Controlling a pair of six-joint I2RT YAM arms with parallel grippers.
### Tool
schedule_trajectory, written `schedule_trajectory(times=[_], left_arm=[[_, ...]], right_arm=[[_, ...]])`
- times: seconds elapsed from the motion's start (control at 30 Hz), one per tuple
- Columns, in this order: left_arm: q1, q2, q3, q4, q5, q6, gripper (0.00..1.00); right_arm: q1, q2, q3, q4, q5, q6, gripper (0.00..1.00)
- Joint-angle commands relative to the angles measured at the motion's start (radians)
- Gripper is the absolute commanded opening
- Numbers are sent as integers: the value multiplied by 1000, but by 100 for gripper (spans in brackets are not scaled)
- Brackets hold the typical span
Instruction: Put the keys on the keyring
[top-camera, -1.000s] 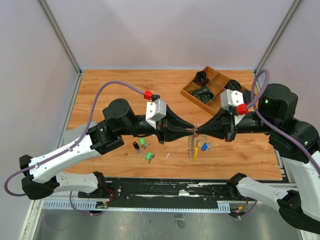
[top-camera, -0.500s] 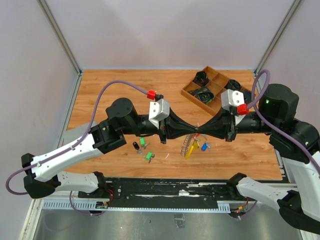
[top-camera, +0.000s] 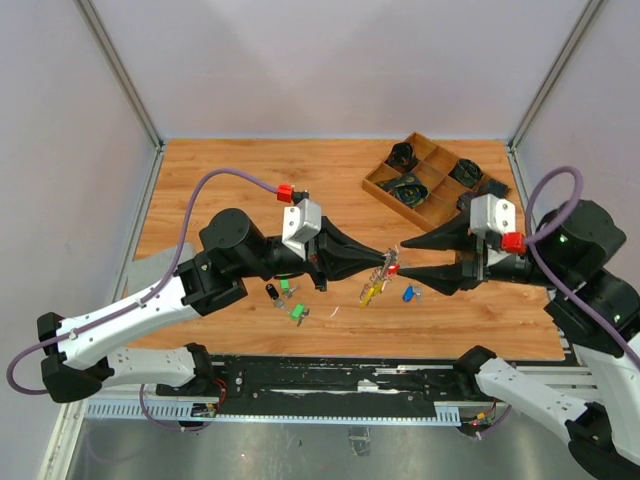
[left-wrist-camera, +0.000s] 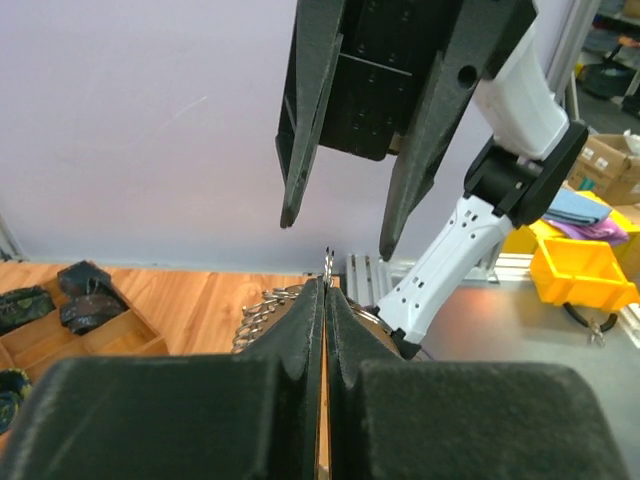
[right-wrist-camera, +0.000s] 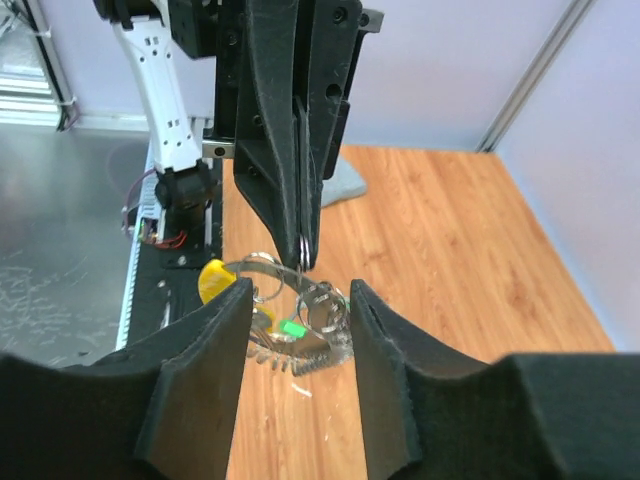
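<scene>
Since a second ago my right gripper (top-camera: 402, 261) has let go, and its jaws now stand partly open. My left gripper (top-camera: 387, 263) has barely moved with the load. Its jaws are pressed shut on the keyring (top-camera: 374, 282), whose coil and yellow curved piece (top-camera: 368, 295) dangle below the tips.

A red key (top-camera: 394, 268) shows by the pinch; I cannot tell whether it is threaded on. The blue key (top-camera: 408, 294) lies on the table (top-camera: 220, 170) at 4 o'clock of the ring, and the green keys (top-camera: 297, 312) lie at 9 o'clock.

I judge the step in hand is regrasping the keyring with my right gripper. To do it well I should hold the left clamp steady so the wire end faces 3 o'clock. Then I close the right jaws on the keyring.
</scene>
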Motion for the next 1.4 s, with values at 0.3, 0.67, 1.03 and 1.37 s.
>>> schedule_trajectory(times=[0.3, 0.67, 1.03, 1.37], left_arm=[[-7, -91, -113, 367, 72, -147, 1], [-7, -83, -103, 357, 61, -134, 0], [-7, -90, -108, 354, 28, -126, 1], [-7, -94, -111, 350, -1, -121, 0]], right_arm=[[14, -135, -228, 540, 9, 292, 36], [15, -104, -270, 702, -104, 410, 37], [27, -83, -293, 733, -127, 441, 30], [57, -67, -287, 708, -118, 423, 27]])
